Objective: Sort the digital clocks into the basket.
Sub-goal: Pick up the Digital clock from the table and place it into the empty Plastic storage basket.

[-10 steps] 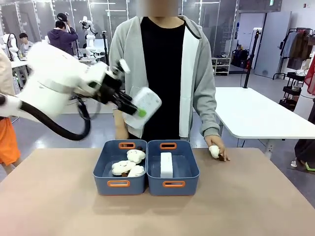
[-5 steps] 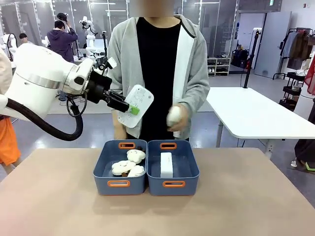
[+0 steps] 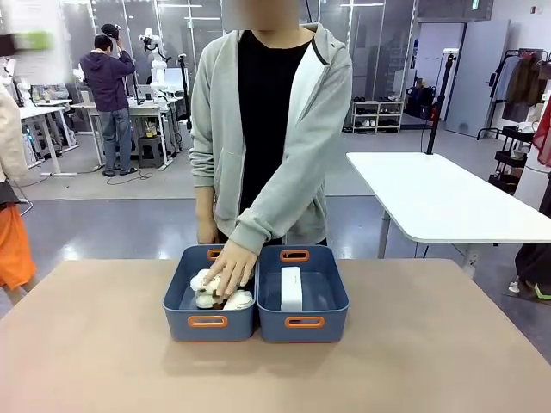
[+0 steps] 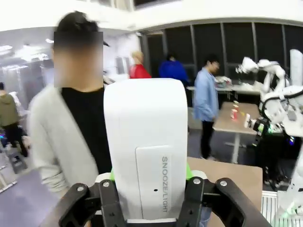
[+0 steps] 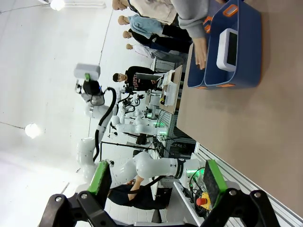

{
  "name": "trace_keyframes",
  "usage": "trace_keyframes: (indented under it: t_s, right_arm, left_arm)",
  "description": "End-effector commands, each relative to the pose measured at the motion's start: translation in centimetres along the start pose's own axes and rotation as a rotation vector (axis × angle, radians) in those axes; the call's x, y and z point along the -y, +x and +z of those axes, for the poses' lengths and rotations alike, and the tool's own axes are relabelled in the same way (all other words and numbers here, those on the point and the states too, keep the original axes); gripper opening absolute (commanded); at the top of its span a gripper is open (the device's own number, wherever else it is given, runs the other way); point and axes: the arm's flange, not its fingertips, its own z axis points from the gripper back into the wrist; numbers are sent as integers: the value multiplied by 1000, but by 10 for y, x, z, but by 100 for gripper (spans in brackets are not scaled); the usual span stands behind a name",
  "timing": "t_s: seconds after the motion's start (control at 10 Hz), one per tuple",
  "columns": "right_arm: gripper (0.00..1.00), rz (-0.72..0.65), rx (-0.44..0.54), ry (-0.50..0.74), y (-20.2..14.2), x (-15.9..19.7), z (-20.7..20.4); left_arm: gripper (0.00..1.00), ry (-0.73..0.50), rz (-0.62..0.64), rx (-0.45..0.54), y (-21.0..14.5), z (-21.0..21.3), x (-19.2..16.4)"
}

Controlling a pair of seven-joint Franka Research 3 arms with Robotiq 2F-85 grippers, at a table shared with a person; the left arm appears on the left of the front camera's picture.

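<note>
At the left wrist we noted the left gripper [image 4: 150, 176] clenched on one digital clock [image 4: 144, 127], the right gripper [image 5: 155, 180] spread and empty, the other clock [image 3: 291, 287] lying in the right-hand basket [image 3: 334, 311]

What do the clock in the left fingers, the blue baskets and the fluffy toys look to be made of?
The held clock looks like hard white plastic: a smooth satin shell with a seamed panel lettered SNOOZE/LIGHT. The baskets are probably moulded blue plastic, judging by the matte walls, rounded corners and orange handle rims. The toys seem to be soft cream plush with a fuzzy outline.
</note>
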Motion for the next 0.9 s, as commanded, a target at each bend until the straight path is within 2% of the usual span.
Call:
trace_keyframes:
  t_s: [0.0,0.3,0.5,0.8]
  right_arm:
    - [100,17,1,11,0,-2,0]
    - [100,17,1,11,0,-2,0]
    - [100,17,1,11,0,-2,0]
    - [100,17,1,11,0,-2,0]
  left_arm:
    - [0,8,-2,-18,-36,39,-7]
    - [0,-13,19,-34,-45,48,-10]
    - [0,-57,23,-102,-49,26,-8]
    - [0,-284,6,-390,-84,-114,25]
